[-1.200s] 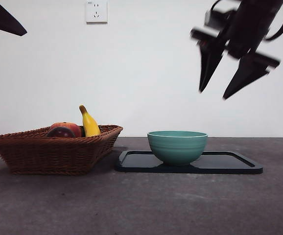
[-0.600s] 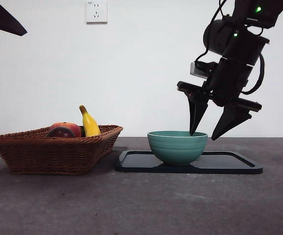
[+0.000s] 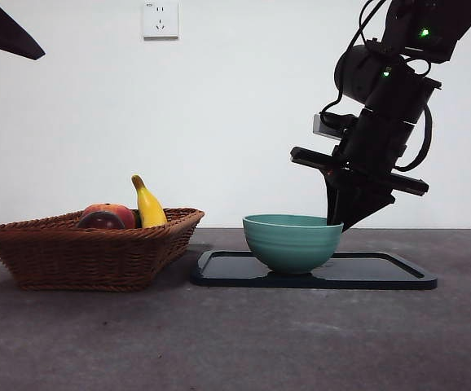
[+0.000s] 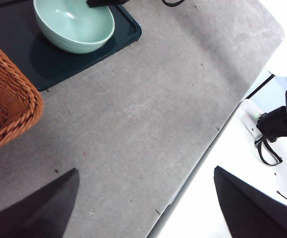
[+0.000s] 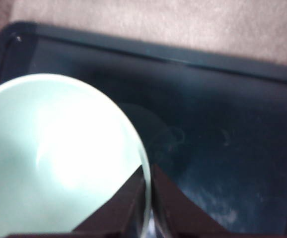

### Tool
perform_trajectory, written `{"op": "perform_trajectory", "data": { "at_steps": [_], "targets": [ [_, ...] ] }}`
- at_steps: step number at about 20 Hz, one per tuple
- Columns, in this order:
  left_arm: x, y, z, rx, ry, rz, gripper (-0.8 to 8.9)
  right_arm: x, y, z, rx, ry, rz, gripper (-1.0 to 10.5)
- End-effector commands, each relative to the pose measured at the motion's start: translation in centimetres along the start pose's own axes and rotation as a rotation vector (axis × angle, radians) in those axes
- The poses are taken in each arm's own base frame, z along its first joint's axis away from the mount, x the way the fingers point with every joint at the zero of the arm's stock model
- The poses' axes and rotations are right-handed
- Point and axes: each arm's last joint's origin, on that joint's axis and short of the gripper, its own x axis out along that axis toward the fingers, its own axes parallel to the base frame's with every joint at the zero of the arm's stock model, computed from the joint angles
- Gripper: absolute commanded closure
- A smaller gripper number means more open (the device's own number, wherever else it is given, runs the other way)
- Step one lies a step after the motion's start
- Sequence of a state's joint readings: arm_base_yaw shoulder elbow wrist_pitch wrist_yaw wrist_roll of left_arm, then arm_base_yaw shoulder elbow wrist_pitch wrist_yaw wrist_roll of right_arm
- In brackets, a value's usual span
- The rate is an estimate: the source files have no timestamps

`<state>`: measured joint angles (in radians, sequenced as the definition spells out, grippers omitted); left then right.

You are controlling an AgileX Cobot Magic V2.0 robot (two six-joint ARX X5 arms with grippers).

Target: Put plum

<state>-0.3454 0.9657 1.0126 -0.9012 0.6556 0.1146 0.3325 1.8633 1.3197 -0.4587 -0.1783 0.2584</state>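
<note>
The dark maroon plum lies in the wicker basket at the left, in front of a red-orange fruit and beside a yellow banana. My right gripper reaches down at the right and is shut on the right rim of the teal bowl. In the right wrist view its jaws pinch the rim of the bowl, one inside and one outside. My left gripper hangs open and holds nothing, high over the bare table, away from the fruit.
The bowl stands on a black tray right of the basket. The left wrist view shows the tray, the bowl, a corner of the basket and the table's edge. A wall socket sits high on the wall.
My right gripper came down from high on the right and shut its jaws on the bowl's right rim. The bowl has shifted slightly to the left. The left arm stayed still.
</note>
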Motion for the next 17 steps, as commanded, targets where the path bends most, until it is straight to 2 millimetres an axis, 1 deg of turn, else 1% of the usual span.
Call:
{"op": "perform_trajectory", "data": {
  "at_steps": [1, 5, 9, 12, 14, 16, 17],
  "targets": [
    [-0.2, -0.2, 0.5, 0.028, -0.015, -0.007, 3.80, -0.7, 0.5, 1.0, -0.007, -0.044, 0.008, 9.4],
    [-0.2, -0.2, 0.6, 0.028, -0.015, -0.007, 3.80, -4.2, 1.3, 1.6, -0.021, -0.112, 0.028, 9.4],
    [-0.2, -0.2, 0.5, 0.028, -0.015, -0.007, 3.80, -8.8, 2.2, 1.0, -0.063, -0.129, 0.042, 9.4],
    [-0.2, -0.2, 0.5, 0.027, -0.014, -0.007, 3.80, -12.5, 3.2, -0.4, -0.126, -0.122, 0.049, 9.4],
    [-0.2, -0.2, 0.5, 0.028, -0.014, -0.007, 3.80, -14.6, 4.1, -1.4, -0.158, -0.120, 0.059, 9.4],
    [-0.2, -0.2, 0.5, 0.032, -0.015, -0.007, 3.80, -16.3, 4.8, -2.4, -0.182, -0.132, 0.073, 9.4],
    [-0.2, -0.2, 0.5, 0.032, -0.014, -0.007, 3.80, -16.8, 5.1, -2.9, -0.194, -0.137, 0.083, 9.4]
  ]
}}
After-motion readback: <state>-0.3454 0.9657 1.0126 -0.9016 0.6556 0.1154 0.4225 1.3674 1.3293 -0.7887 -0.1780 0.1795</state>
